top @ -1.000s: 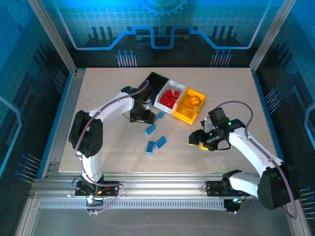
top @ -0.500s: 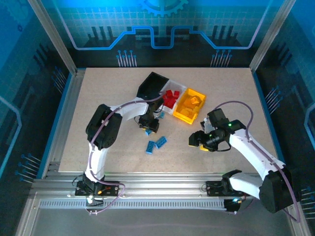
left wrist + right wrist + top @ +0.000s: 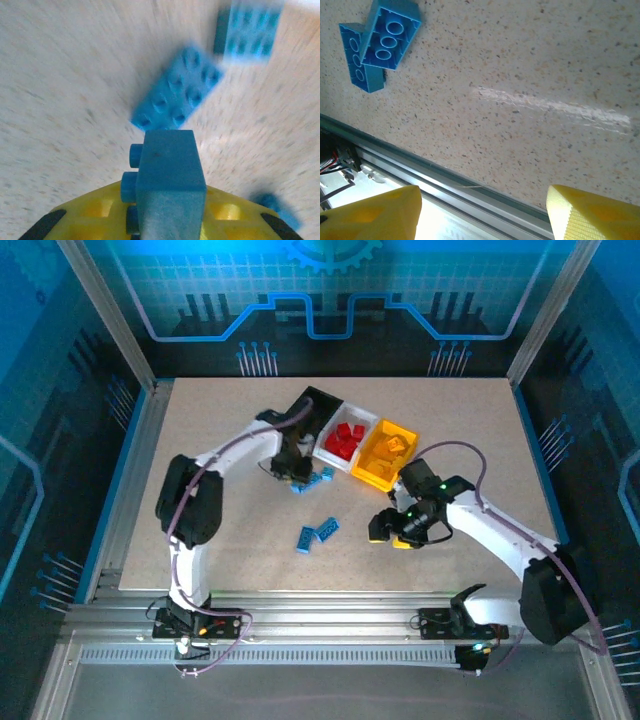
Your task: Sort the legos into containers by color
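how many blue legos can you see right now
5: held lego in the left gripper; loose pair just beyond it; touching pair nearer the arms. Blurred blue patch may be a sixth.

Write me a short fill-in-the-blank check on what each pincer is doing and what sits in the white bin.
1. The left pincer is shut on a ___ lego.
2. The white bin holds ___ legos.
3. The right pincer stands ___, with nothing between its fingers.
Missing words: blue, red, open.
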Available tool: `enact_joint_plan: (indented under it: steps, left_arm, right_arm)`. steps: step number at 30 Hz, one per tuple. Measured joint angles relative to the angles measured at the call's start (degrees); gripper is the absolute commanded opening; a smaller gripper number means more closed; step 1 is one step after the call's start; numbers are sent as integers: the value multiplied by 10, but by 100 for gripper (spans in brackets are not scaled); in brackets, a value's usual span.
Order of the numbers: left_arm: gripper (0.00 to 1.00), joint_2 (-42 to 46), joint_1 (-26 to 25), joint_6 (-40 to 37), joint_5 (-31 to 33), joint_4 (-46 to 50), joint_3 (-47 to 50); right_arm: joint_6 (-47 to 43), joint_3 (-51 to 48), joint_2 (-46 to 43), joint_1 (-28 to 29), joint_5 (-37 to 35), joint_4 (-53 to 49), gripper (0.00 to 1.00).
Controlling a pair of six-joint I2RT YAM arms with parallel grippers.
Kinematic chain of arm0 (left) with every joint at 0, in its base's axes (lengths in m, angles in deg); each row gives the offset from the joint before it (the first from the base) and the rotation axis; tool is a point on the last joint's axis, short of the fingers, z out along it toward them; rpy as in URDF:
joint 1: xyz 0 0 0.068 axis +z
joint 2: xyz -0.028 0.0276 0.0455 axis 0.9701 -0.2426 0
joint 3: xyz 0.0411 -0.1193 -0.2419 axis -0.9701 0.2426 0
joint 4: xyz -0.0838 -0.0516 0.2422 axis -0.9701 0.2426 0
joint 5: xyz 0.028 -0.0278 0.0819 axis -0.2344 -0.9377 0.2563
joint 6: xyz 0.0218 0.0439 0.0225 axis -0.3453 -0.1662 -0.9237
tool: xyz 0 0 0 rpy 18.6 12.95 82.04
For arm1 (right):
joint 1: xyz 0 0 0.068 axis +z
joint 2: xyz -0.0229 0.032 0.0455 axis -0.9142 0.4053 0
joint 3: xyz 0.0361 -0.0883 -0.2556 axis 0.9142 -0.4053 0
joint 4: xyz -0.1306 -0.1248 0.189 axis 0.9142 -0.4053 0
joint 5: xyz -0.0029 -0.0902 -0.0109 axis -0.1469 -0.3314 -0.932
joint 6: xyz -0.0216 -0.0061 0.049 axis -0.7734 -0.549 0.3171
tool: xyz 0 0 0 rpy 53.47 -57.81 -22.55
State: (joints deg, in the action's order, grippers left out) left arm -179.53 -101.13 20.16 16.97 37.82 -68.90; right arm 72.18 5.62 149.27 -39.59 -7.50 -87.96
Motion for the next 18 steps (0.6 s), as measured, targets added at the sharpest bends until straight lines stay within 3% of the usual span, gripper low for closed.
enact_joint_plan:
  steps: [7,15,18]
  left_arm:
    - [27,-38,105,89,-56,-45,-167]
    - [30,-263,103,137,-86,-38,-439]
    - [53,-309,102,150,-92,-29,-478]
  right_arm:
    - [0,48,22,6,-1,-1,68]
    - [1,81,16,6,-18,-18,69]
    - [4,81,7,6,-24,-28,69]
